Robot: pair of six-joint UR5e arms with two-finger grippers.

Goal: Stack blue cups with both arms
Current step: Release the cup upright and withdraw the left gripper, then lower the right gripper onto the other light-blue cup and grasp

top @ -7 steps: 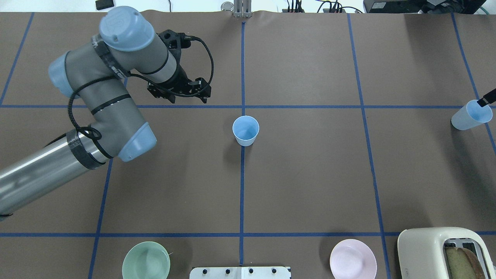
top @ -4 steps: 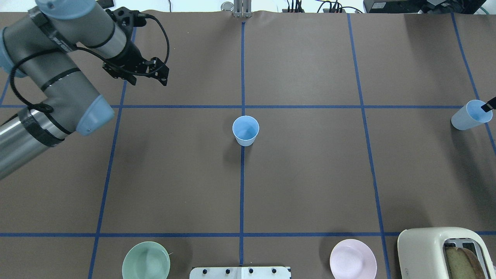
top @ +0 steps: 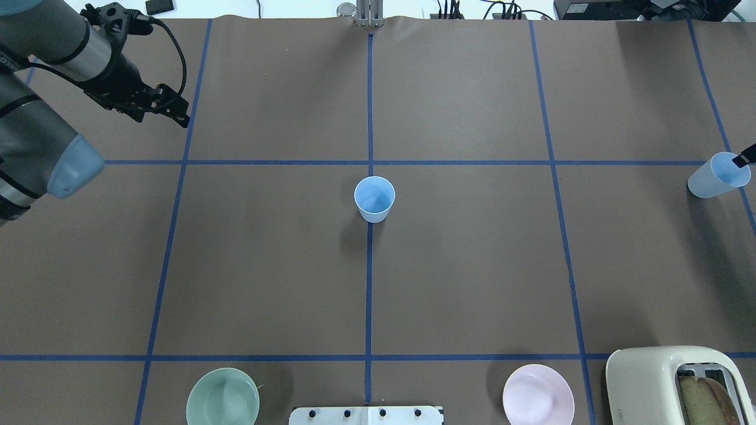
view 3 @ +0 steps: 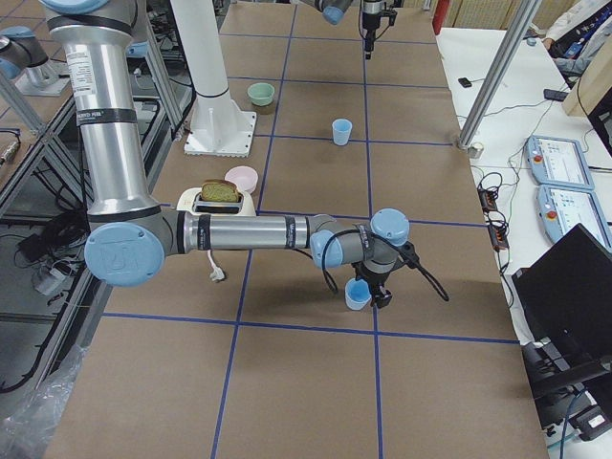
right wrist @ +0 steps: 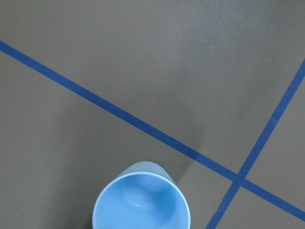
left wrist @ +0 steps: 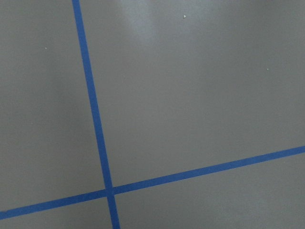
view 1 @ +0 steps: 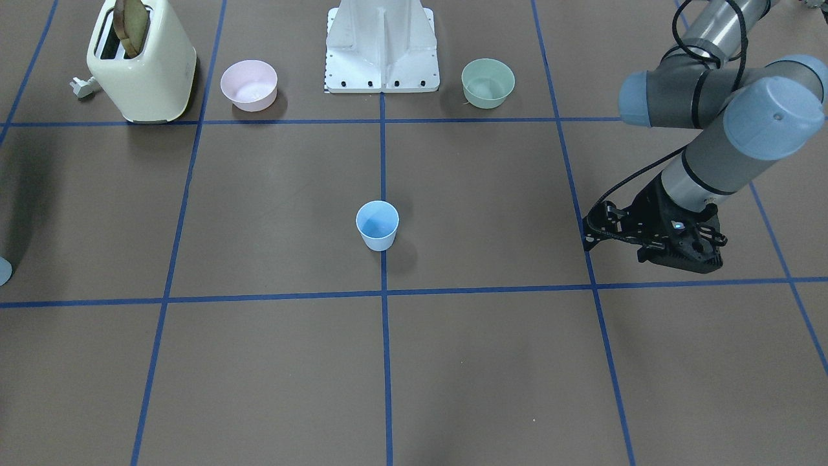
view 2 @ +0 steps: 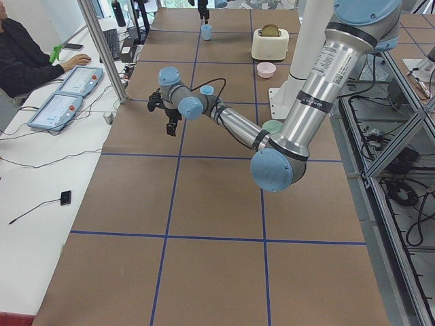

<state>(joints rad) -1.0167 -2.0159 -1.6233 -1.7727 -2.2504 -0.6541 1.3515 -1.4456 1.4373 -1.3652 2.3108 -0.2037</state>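
At the worktop's centre, on a blue tape line (top: 370,118), stands the central blue cup (top: 374,199), upright, mouth up and untouched by either arm. My left tool (top: 162,120) hangs over the far left corner of the worktop, well apart from that cup; its two fingers are spread and nothing lies between them, and its wrist camera shows only bare brown surface and tape. The second blue cup (top: 714,175) is at the right edge of the worktop, about midway along it, mouth up. My right tool (view 3: 381,290) is directly at this cup: from overhead one black fingertip (top: 743,156) meets the cup's rim, and the right wrist camera looks down into the cup's mouth. This tool is not clenched on the rim but still wide open and just starting to close; the rest of it lies outside the overhead view. Along the near edge, on either side of the white pedestal (view 1: 381,45), sit a pale green bowl (top: 222,396) toward the left and a pink bowl (top: 538,394) toward the right; a cream toaster (top: 655,381) holding a slice of bread occupies the near right corner.
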